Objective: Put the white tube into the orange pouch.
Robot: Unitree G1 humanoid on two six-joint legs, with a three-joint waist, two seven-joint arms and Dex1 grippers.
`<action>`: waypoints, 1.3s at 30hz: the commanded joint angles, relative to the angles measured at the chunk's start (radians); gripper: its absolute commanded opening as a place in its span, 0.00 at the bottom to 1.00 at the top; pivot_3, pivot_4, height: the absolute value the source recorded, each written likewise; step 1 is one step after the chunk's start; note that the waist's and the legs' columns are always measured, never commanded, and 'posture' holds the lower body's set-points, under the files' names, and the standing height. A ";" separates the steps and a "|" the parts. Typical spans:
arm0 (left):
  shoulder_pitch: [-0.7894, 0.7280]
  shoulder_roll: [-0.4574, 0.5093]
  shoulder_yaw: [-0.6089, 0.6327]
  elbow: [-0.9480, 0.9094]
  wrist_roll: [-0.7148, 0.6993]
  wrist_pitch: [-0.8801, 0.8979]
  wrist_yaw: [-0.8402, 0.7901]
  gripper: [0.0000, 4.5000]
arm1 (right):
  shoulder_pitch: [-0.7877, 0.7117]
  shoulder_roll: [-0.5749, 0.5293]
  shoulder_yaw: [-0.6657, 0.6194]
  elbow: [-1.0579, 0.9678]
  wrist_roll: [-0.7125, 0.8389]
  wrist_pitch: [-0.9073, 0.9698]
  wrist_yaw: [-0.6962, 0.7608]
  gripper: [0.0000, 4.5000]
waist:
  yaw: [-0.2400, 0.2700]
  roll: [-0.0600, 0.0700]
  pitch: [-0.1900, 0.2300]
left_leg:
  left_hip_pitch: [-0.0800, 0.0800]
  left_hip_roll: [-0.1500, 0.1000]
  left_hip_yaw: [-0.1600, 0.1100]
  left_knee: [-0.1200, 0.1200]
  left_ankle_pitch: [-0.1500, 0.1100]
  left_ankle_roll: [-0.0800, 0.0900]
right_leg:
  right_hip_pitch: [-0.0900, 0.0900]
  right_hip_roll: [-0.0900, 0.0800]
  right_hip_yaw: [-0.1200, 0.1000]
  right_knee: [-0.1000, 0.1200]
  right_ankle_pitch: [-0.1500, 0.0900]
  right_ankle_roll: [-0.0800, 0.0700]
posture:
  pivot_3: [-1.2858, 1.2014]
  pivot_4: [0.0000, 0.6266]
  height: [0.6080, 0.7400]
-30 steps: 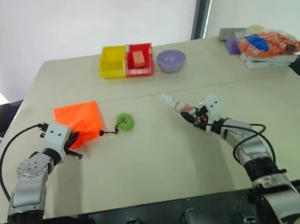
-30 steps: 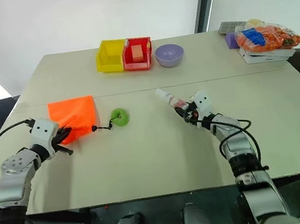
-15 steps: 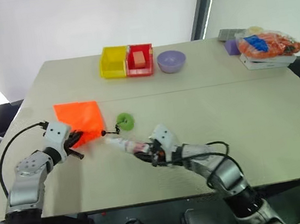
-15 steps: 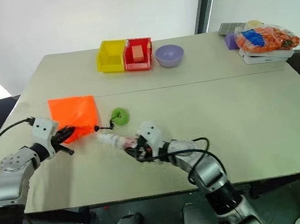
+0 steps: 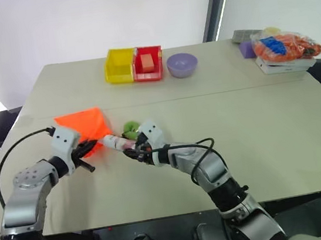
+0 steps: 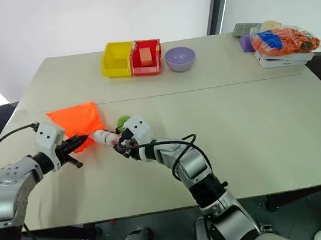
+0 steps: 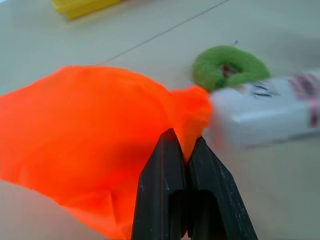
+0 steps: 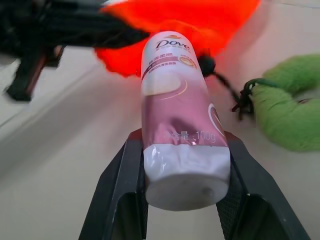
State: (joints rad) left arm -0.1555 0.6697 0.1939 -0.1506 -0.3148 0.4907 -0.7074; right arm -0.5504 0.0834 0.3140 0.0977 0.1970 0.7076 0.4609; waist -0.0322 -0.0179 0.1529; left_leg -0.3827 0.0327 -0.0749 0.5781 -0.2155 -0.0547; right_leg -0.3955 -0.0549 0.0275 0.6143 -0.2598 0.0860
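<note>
At pouch mouth | R hand pinching white tube | L hand pinching orange pouch

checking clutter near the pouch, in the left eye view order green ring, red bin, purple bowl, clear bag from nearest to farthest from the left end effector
1. Green ring, just right of the left end effector.
2. Red bin, far edge, middle.
3. Purple bowl, beside the bin, further right.
4. Clear bag, far right corner.

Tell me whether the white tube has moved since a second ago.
Yes. The right end effector carried the white tube toward the robot's left, past the green ring, up to the orange pouch.
</note>
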 commanded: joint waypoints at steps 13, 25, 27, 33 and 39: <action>0.027 0.017 -0.050 -0.269 -0.210 0.214 -0.084 0.00 | -0.062 0.046 0.011 0.016 -0.020 -0.056 -0.032 0.26 | -0.013 0.001 0.001 | -0.001 0.000 0.000 0.000 0.000 0.000 | -0.001 0.000 0.000 0.000 0.000 0.000 | 0.52 0.24 1.00; -0.008 -0.003 -0.100 -0.297 -0.217 0.243 -0.080 0.00 | -0.114 0.028 0.069 0.066 -0.103 -0.079 -0.010 0.26 | -0.013 0.001 0.001 | -0.001 0.000 -0.001 0.000 0.000 0.000 | -0.001 0.000 0.000 0.000 0.000 0.000 | 0.52 0.24 1.00; -0.026 -0.017 -0.116 -0.300 -0.219 0.245 -0.075 0.00 | -0.124 0.040 0.076 0.079 -0.113 -0.086 -0.011 0.26 | -0.012 0.001 0.001 | -0.001 0.000 -0.001 0.000 0.000 0.000 | -0.001 0.000 0.000 0.000 0.000 0.000 | 0.52 0.24 1.00; -0.056 -0.069 -0.164 -0.310 -0.196 0.226 -0.038 0.00 | -0.119 0.044 0.112 0.054 -0.138 -0.096 0.029 0.26 | -0.012 0.000 0.000 | -0.002 0.000 -0.001 0.000 0.000 0.000 | -0.001 0.000 0.000 -0.001 0.000 0.000 | 0.52 0.24 1.00; -0.043 -0.043 -0.128 -0.294 -0.193 0.228 -0.054 0.00 | -0.046 -0.059 0.110 -0.065 -0.098 -0.045 0.147 0.26 | -0.012 -0.001 -0.001 | -0.003 0.000 -0.001 0.000 0.000 0.000 | -0.002 0.000 0.000 -0.001 0.000 0.000 | 0.52 0.24 1.00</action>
State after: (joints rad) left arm -0.1765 0.6217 0.0609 -0.3819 -0.4813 0.7415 -0.7435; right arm -0.5993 0.0177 0.3768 0.1270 0.0472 0.6711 0.5291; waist -0.0438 -0.0191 0.1524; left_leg -0.3854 0.0325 -0.0757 0.5782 -0.2154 -0.0546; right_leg -0.3972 -0.0546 0.0274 0.6133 -0.2598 0.0859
